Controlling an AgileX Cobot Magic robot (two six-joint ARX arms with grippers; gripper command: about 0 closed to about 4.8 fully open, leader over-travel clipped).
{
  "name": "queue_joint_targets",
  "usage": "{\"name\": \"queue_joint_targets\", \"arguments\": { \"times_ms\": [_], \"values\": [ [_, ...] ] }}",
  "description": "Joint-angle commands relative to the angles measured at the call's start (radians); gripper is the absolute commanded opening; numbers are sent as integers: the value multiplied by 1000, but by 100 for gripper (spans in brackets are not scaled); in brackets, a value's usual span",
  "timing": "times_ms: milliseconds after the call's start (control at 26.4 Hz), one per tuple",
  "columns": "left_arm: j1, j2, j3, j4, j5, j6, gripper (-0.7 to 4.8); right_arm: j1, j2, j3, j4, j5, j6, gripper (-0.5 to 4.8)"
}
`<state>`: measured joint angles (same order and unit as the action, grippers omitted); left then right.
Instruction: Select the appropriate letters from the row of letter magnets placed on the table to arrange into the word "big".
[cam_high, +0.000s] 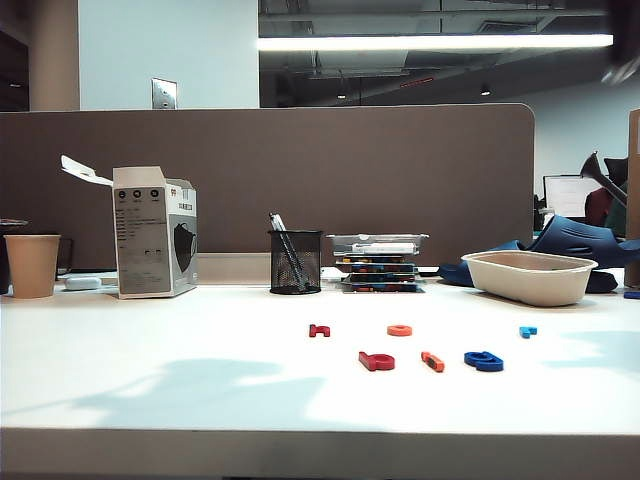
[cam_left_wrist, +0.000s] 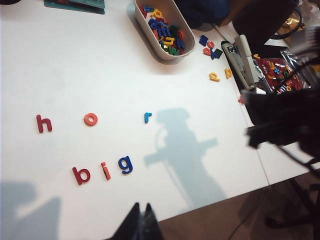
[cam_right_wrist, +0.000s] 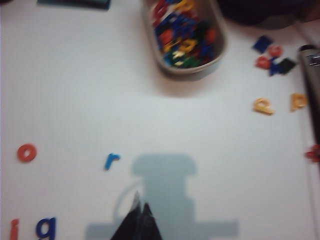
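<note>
On the white table (cam_high: 180, 350) three magnets lie side by side and read "big": a dark red b (cam_left_wrist: 81, 175), an orange-red i (cam_left_wrist: 105, 170) and a dark blue g (cam_left_wrist: 125, 164). In the exterior view they are the b (cam_high: 376, 361), the i (cam_high: 432, 361) and the g (cam_high: 483, 360). Behind them lie a red h (cam_left_wrist: 43, 123), an orange o (cam_left_wrist: 90, 119) and a light blue r (cam_left_wrist: 147, 117). My left gripper (cam_left_wrist: 141, 207) is shut and empty, above the table's front edge. My right gripper (cam_right_wrist: 140, 204) is shut and empty, high over its own shadow beside the g (cam_right_wrist: 46, 227). Only my right gripper shows, at the top right corner, in the exterior view.
A beige tray (cam_high: 525, 282) full of spare letters stands at the back right. A mesh pen cup (cam_high: 295, 262), a stack of boxes (cam_high: 378, 262), a carton (cam_high: 153, 232) and a paper cup (cam_high: 32, 265) line the back. Loose letters (cam_left_wrist: 214, 76) and a stapler (cam_left_wrist: 243, 55) lie beyond the tray.
</note>
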<state>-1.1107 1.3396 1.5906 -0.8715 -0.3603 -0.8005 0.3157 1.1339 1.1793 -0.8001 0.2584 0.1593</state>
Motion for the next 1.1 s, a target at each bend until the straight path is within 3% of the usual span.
{"name": "queue_joint_targets", "arguments": {
  "times_ms": [38, 151, 227, 341, 454, 530, 643, 795, 946, 1098],
  "values": [
    [4, -1, 2, 18, -32, 7, -5, -110, -86, -3, 19, -71, -64, -6],
    [3, 1, 2, 47, -55, 8, -5, -216, -163, -32, 23, -113, -87, -6],
    [4, 1, 2, 54, -68, 63, -5, -290, -222, -74, 33, -159, -90, -6],
    [46, 1, 2, 163, -66, 404, -5, -347, -343, -192, 89, -260, -90, -6],
    [121, -7, 3, 248, -72, 543, -5, -349, -440, -272, 113, -260, -106, -6],
    [244, -30, 3, 274, -39, 634, -5, -349, -523, -327, 127, -259, -112, -6],
    [373, -71, 3, 268, 34, 678, -5, -356, -625, -375, 118, -257, -119, -6],
    [533, -129, 2, 220, 30, 789, -5, -355, -772, -468, 131, -258, -119, -6],
    [630, -204, 1, 179, -19, 870, -5, -352, -924, -563, 129, -262, -106, -6],
    [772, -316, -51, 162, 5, 879, -5, -352, -1033, -620, 137, -291, -106, -6]
  ]
}}
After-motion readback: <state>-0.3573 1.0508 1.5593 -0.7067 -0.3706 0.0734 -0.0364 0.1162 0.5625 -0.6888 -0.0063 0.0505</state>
